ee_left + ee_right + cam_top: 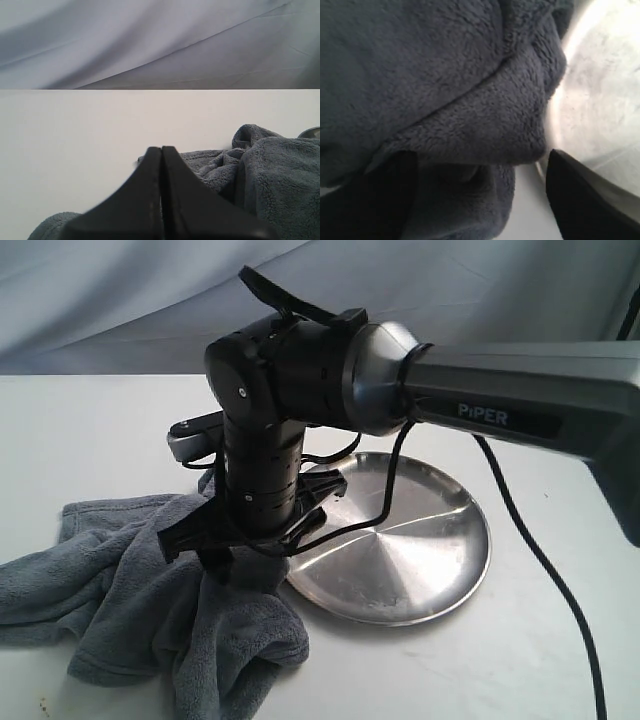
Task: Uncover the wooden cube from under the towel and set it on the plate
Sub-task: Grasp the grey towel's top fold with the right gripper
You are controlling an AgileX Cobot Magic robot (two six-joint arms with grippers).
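The grey towel (120, 590) lies bunched on the white table, left of the steel plate (420, 540) and touching its rim. No wooden cube shows in any view. My right gripper (245, 540) points down into the towel at the plate's left edge. In the right wrist view it (480, 195) is open, its fingers (370, 200) standing either side of a thick towel (445, 75) fold, with the plate (605, 90) beside it. My left gripper (161, 150) is shut and empty, well above the table, with the towel (280, 170) just beyond it.
The right arm's long grey link (530, 400) and a black cable (540, 560) cross above the plate. A grey cloth backdrop (120, 300) hangs behind the table. A small grey and black part (190, 437) shows behind the right wrist.
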